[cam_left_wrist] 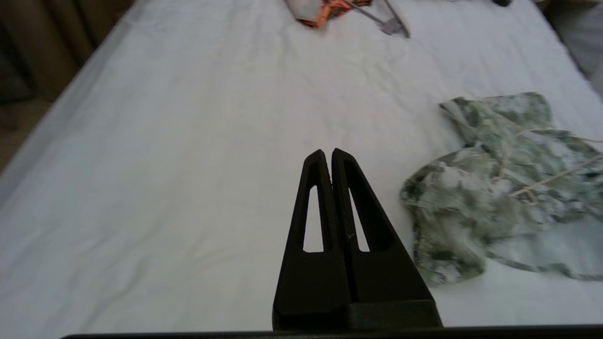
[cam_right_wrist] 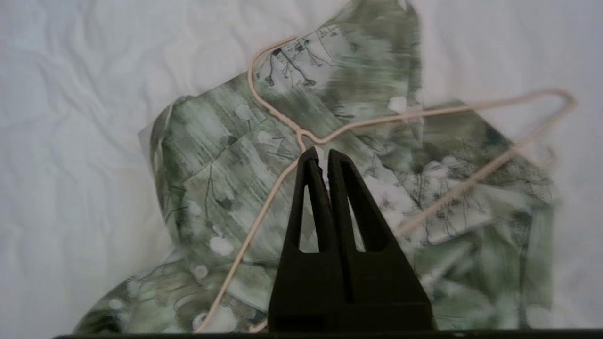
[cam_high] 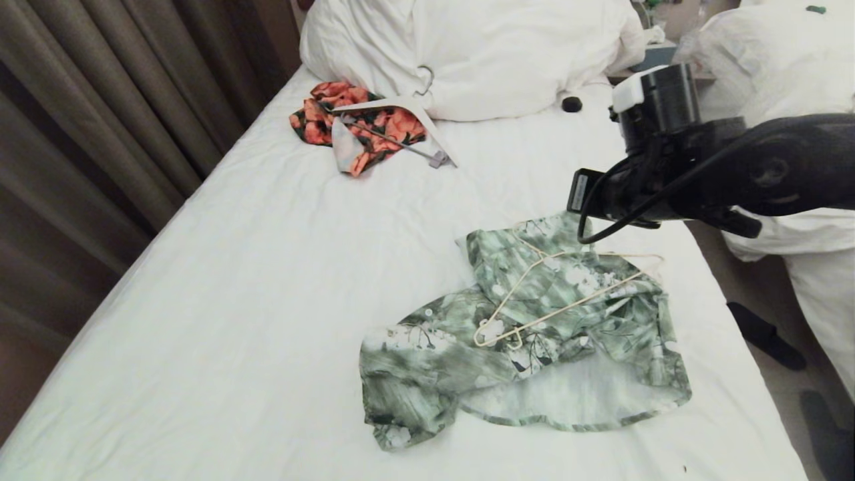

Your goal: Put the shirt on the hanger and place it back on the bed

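The green-and-white flowered shirt (cam_high: 534,334) lies crumpled on the bed (cam_high: 267,300), toward its right side. The thin cream hanger (cam_high: 568,304) lies on top of the shirt, its hook pointing toward the pillows. My right arm reaches in from the right above the shirt's far edge. In the right wrist view my right gripper (cam_right_wrist: 320,153) is shut with nothing in it, its tips just short of the hanger's neck (cam_right_wrist: 301,135) over the shirt (cam_right_wrist: 226,155). My left gripper (cam_left_wrist: 328,153) is shut and holds nothing; it hovers over bare sheet (cam_left_wrist: 188,141) with the shirt (cam_left_wrist: 494,188) off to one side.
An orange-and-black garment (cam_high: 367,123) with a thick white hanger lies near the big white pillows (cam_high: 501,53). A small black object (cam_high: 572,104) sits by the pillows. Brown curtains (cam_high: 100,100) run along the bed's left side. A second white bed (cam_high: 788,67) stands at the right.
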You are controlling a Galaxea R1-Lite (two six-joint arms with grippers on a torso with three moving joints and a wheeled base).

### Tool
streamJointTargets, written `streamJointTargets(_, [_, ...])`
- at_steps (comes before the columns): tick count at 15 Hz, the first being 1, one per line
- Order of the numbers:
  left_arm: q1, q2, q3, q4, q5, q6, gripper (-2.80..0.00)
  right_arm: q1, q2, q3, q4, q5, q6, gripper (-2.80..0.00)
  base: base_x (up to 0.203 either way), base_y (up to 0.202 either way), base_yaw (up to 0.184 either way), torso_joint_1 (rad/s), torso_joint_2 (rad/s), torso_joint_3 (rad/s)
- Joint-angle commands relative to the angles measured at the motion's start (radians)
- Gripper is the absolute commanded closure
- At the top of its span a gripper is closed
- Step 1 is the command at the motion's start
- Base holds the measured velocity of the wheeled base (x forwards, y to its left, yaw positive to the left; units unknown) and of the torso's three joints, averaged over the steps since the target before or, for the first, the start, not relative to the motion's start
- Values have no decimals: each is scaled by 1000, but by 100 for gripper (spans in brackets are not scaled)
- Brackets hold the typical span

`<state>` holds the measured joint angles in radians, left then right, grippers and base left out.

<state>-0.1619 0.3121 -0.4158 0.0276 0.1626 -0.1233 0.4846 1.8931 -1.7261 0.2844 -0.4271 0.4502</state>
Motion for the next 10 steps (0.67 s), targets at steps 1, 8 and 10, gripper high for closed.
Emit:
streamJointTargets(1, [59,3,11,3,2,9,0,-10,-135,46,10,-3,-7,0,0,0,0,0,0,0])
streamJointTargets(8, [163,-182,148,31,-125,13,0,-33,-557,305,78,-33,-25,0,0,0,0,0,0,0])
streamJointTargets(10, [165,-238,206,39,-161,15,0,-50,-716,400,76,-40,-25,0,0,0,0,0,0,0])
